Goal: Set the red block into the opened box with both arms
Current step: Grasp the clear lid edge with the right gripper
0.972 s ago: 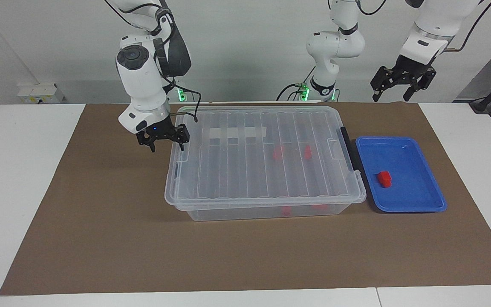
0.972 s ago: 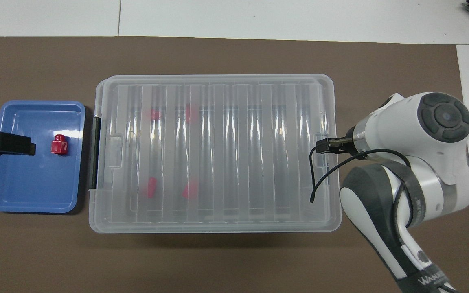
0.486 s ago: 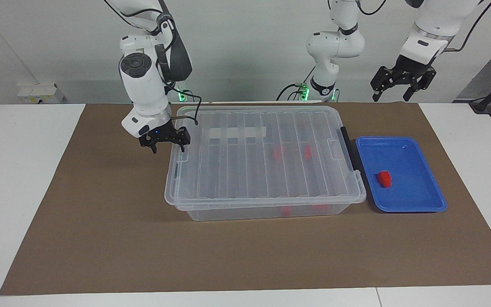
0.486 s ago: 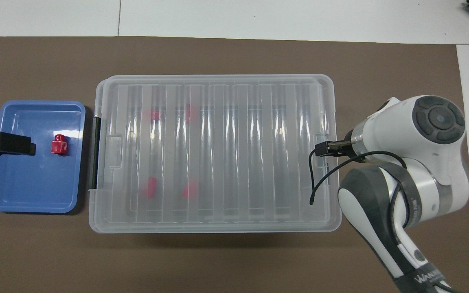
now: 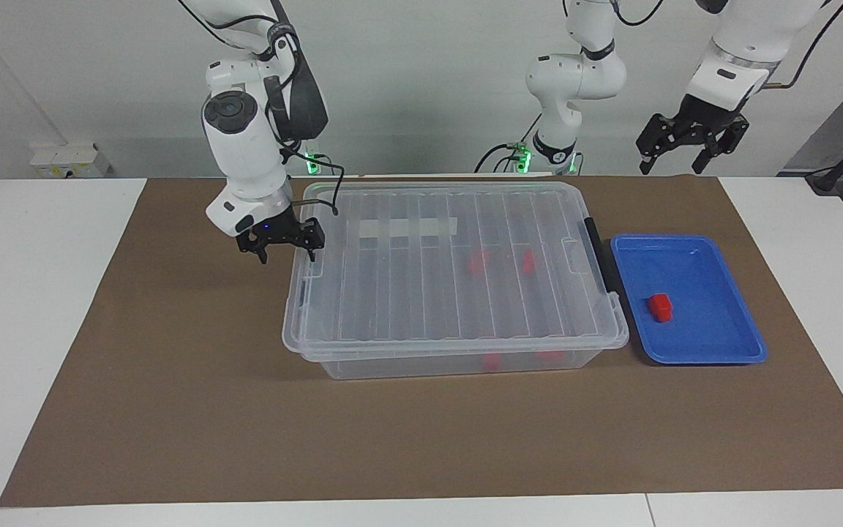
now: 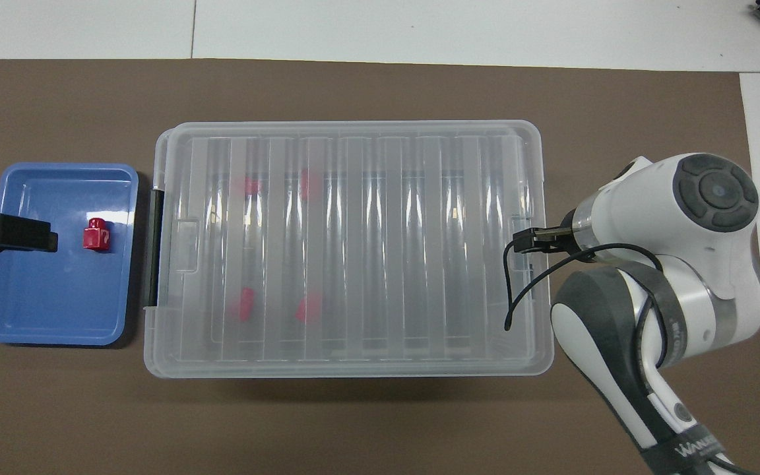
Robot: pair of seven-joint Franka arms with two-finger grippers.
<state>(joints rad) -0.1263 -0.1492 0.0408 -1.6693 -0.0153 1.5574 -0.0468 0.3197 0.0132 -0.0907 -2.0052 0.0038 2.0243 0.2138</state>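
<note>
I see the brown mat covering most of the table, and everything else I place against the box, which sits closed on it, its ribbed lid flat on top. Through the lid I make out blurred red blocks inside, toward the black handle end. The blue tray lies just beside that handle end, toward the left arm's end of the table, and the red block rests in it, apart from the box. My right gripper hangs at the box's other end, over the lid's edge, fingers spread, gripping nothing. My left gripper waits high in the air over the tray side, fingers spread and empty.
</note>
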